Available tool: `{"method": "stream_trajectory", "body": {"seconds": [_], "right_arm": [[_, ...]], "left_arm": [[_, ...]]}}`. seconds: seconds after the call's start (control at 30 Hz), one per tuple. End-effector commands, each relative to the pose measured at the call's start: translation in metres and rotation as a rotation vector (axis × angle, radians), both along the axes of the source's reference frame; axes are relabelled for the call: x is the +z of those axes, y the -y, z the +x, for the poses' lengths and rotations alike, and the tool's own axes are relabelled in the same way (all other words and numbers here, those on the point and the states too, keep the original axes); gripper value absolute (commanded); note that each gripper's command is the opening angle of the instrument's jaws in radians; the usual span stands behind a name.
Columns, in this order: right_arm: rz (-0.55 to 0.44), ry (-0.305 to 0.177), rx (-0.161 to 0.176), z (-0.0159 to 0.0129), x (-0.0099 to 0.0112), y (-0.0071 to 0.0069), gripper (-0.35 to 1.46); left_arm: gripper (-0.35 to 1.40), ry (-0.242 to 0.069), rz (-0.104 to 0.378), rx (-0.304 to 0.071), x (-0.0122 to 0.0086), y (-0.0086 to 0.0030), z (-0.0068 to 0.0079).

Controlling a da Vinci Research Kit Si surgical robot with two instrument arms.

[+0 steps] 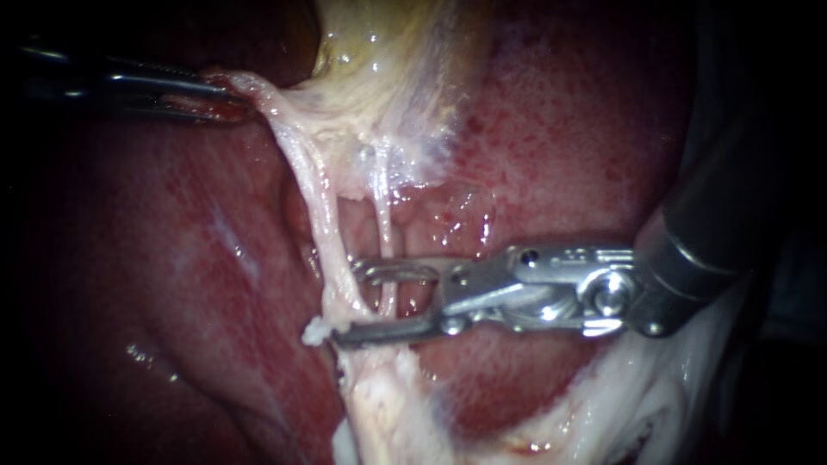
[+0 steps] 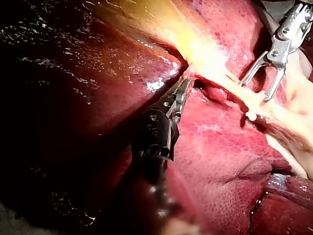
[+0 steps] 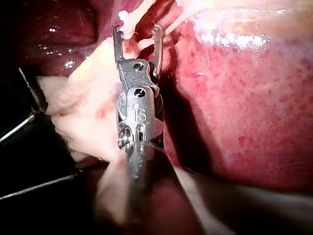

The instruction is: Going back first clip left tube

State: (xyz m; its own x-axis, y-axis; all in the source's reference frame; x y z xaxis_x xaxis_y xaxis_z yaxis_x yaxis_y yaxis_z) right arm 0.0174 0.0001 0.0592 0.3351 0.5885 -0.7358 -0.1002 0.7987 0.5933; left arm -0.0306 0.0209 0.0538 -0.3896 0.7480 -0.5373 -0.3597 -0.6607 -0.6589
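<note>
Our right instrument [image 1: 347, 303] is bright silver metal, with two slim slotted jaws and a jointed wrist with round screws and pins, on a smooth dark-grey shaft. Our left instrument [image 1: 226, 93] is darker, with thin tapered steel jaws on a black body.

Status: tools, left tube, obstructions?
Left tool shut on tissue. Right tool open, left tube at its tips. White clip seen on left tube. Right tube also between jaws.
</note>
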Motion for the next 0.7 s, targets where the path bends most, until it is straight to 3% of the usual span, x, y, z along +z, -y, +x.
{"method": "stream_trajectory", "body": {"seconds": [0.03,0.4,0.7], "right_arm": [[-0.012,-0.001,-0.004,-0.0008,-0.0006,-0.0003,0.50],[-0.164,-0.014,-0.049,-0.0098,-0.0040,-0.0024,0.50],[-0.212,0.015,-0.114,-0.0118,-0.0050,-0.0033,0.50]], "left_arm": [[-0.35,0.000,0.000,0.000,0.0000,0.0000,0.0000],[-0.35,0.000,0.000,0.000,0.0000,-0.0001,0.0000],[-0.35,-0.003,-0.004,-0.003,0.0005,0.0003,-0.0006]]}}
